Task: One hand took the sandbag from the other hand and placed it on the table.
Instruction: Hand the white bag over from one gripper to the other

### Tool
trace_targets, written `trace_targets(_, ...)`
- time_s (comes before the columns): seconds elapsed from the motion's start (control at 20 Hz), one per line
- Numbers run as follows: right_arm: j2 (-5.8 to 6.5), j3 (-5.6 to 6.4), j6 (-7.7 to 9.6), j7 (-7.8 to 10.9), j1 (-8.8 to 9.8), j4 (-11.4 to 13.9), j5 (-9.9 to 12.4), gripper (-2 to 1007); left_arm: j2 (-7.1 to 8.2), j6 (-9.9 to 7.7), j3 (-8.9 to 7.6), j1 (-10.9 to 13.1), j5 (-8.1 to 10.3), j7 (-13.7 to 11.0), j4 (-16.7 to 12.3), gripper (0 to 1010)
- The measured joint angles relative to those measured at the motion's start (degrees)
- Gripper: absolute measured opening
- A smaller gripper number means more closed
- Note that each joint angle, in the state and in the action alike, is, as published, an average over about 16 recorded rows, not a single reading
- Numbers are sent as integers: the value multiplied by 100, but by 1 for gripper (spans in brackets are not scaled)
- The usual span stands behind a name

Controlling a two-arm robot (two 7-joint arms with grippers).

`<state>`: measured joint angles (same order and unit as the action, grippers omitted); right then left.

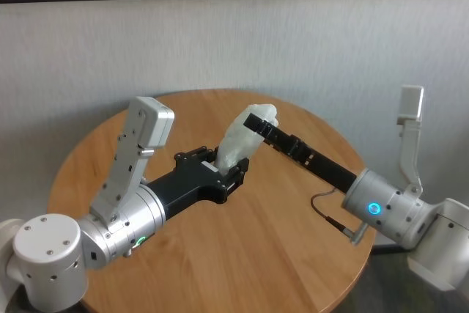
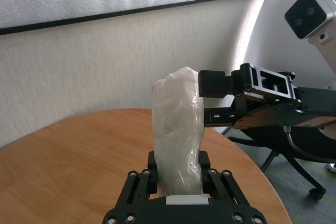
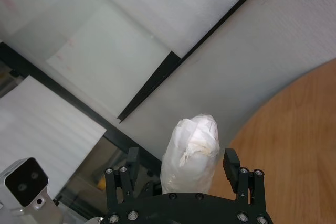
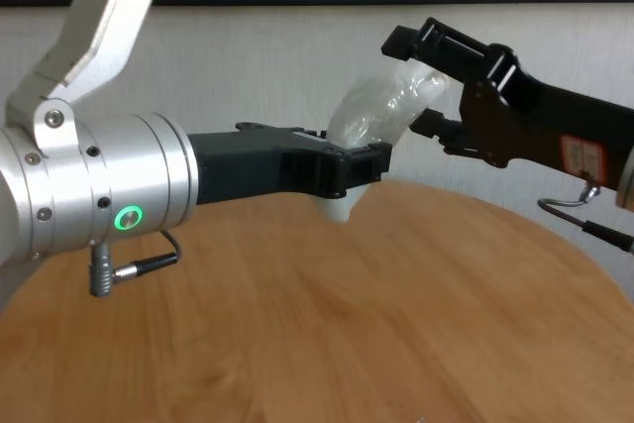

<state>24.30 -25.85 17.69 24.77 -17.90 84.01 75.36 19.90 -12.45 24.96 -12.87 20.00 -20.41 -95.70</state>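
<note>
The sandbag (image 1: 242, 141), a white lumpy pouch in clear plastic, stands tilted above the round wooden table (image 1: 220, 254). My left gripper (image 1: 231, 170), on the wrist with the green ring, is shut on its lower end (image 2: 177, 174). My right gripper (image 1: 260, 119), on the wrist with the blue ring, reaches in from the right and is open. Its fingers straddle the sandbag's (image 3: 191, 150) upper end, with a gap showing on each side in the right wrist view. In the chest view the sandbag (image 4: 381, 111) hangs well above the wood between the left gripper (image 4: 352, 170) and the right gripper (image 4: 416, 84).
A grey wall rises behind the table's far edge. An office chair base (image 2: 294, 166) stands on the floor beyond the table's right side. The wrist cameras (image 1: 150, 126) (image 1: 410, 104) stick up above both forearms.
</note>
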Motion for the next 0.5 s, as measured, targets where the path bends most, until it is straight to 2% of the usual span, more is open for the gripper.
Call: trace_targets(0.5,-74,-219,65,-74,-238,-270,94,1002,0,0,0,0,0,-1,0,471)
